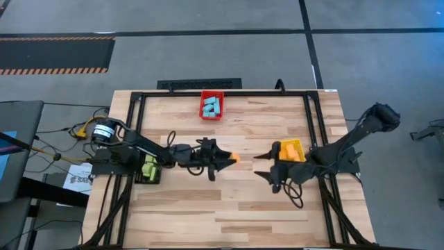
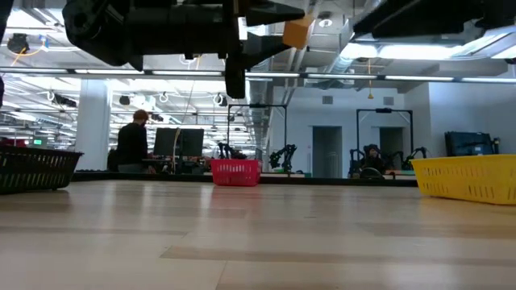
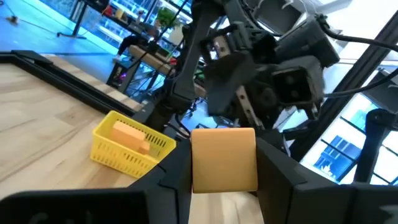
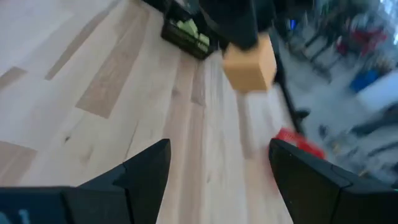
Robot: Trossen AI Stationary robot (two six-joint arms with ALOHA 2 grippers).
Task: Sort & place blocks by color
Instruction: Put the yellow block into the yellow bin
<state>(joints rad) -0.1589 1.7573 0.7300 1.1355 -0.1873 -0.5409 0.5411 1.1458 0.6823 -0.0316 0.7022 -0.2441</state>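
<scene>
We see two dark, near-black arms: the left arm [image 1: 128,149] carries a round white-and-black motor cap with black cables looping along it; the right arm [image 1: 347,149] shows boxy joints and angular black fingers [image 4: 146,171].

High view: overhead, faced straight down, took in the whole table [image 1: 229,208] and both arms. Low view: at tabletop height, faced level across the wood toward the room beyond. Left wrist view: close behind its fingers, faced the yellow bin [image 3: 127,149]. Right wrist view: faced the black bin [image 4: 186,34]. All four shared the orange block [image 2: 297,32].
</scene>
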